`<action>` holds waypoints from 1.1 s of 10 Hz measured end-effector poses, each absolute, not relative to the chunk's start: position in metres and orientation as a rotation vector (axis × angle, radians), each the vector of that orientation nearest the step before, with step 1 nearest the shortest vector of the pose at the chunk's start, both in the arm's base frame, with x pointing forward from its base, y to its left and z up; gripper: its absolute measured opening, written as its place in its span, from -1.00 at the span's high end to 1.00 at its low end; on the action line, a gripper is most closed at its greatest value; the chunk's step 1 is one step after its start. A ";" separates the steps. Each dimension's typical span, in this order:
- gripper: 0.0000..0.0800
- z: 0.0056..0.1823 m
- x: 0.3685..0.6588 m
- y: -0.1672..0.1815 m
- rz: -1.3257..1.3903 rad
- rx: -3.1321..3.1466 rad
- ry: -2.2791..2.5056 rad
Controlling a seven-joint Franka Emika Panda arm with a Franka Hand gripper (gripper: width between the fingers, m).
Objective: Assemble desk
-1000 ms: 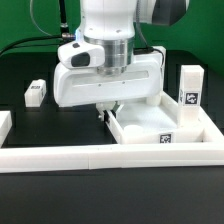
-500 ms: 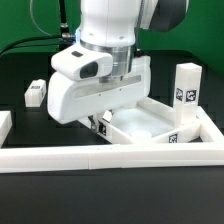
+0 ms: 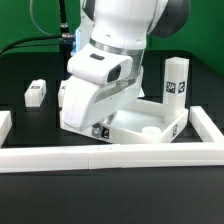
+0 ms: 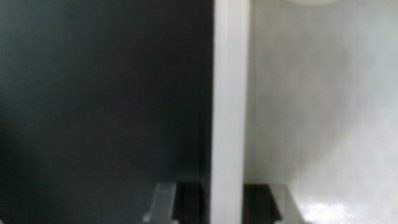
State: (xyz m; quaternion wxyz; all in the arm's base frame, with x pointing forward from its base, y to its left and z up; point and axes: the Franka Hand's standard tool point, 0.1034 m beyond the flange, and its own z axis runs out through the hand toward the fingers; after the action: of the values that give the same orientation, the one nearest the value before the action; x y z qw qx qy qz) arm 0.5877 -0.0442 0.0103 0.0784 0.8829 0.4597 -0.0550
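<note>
Nearest, across the front of the black table (image 3: 30, 125): a long white rail (image 3: 60, 154), edge to edge. Just behind it, toward the exterior view's right: the white tabletop (image 3: 150, 128), rim up, with a black-and-white tag on its near corner. At its wall on the exterior view's left: the gripper (image 3: 101, 128), pointing down. In the wrist view, jaws narrow and clamped on that wall, one finger (image 4: 187, 200) over the table, the other inside the rim. Farther back on the right, inside the tabletop's rim: an upright leg block (image 3: 176, 80), tagged. Well apart on the left: a second leg block (image 3: 35, 93), lying flat. Above, the bulky white arm (image 3: 110, 60).
</note>
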 end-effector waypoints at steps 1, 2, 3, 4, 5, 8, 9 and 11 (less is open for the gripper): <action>0.84 0.010 0.588 -0.046 -0.180 2.578 1.491; 0.84 0.010 0.588 -0.046 -0.193 2.524 1.577; 0.84 0.011 0.595 -0.037 -0.201 2.435 1.704; 0.84 0.010 0.603 -0.019 -0.184 2.351 1.829; 0.84 0.009 0.609 -0.003 -0.161 2.308 1.893; 0.84 0.009 0.617 0.018 -0.149 2.167 2.049; 0.84 0.009 0.617 0.016 -0.150 2.173 2.042; 0.84 0.009 0.617 0.016 -0.150 2.177 2.038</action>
State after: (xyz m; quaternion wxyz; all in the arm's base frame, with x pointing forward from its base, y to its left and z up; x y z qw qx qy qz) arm 0.6169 0.0157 0.0091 0.0780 0.7269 0.6805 -0.0499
